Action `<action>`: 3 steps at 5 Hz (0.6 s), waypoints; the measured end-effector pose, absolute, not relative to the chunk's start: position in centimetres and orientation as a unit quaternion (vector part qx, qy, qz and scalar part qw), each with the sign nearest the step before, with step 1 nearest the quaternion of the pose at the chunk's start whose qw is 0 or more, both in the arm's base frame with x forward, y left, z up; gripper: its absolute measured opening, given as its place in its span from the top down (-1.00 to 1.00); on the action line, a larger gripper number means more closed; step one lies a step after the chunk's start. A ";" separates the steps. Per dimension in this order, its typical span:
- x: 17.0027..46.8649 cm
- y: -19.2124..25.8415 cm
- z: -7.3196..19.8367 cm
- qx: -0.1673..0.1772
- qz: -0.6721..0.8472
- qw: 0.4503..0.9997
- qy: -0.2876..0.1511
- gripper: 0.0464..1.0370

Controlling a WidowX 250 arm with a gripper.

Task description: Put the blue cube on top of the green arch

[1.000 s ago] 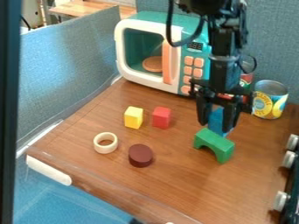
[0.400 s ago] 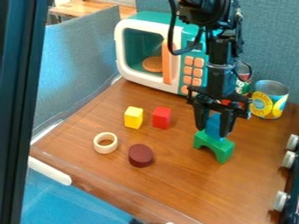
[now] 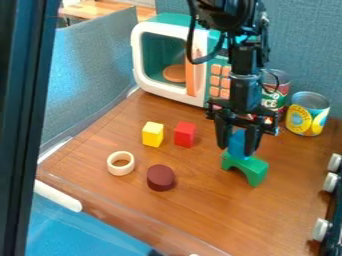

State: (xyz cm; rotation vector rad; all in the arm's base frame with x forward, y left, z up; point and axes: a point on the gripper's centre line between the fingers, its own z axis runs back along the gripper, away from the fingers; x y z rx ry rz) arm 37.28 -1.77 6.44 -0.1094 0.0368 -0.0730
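Note:
The black gripper [image 3: 236,148] hangs from the arm at the right of centre, shut on the blue cube [image 3: 237,144]. Its two fingers stand to the left and right of the cube and cover part of its sides. The green arch [image 3: 255,171] stands upright on the wooden table, with its opening toward the camera. In the view, the cube's lower end meets the upper left part of the arch's top; whether they touch cannot be told.
A toy microwave [image 3: 195,72] and two cans, one at the right [image 3: 308,114], stand behind. Left of the arch are a red block [image 3: 185,134], a yellow block [image 3: 153,134], a dark red cylinder [image 3: 161,178] and a pale ring [image 3: 111,163]. Stove knobs [image 3: 330,182] line the right edge.
The gripper and the blue cube have shifted left in the view, from behind the arch's right half to its upper left end. The arch has kept its place.

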 end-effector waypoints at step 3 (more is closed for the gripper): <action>37.6 -1.9 5.6 -0.049 -0.033 0.998 0.032 -0.10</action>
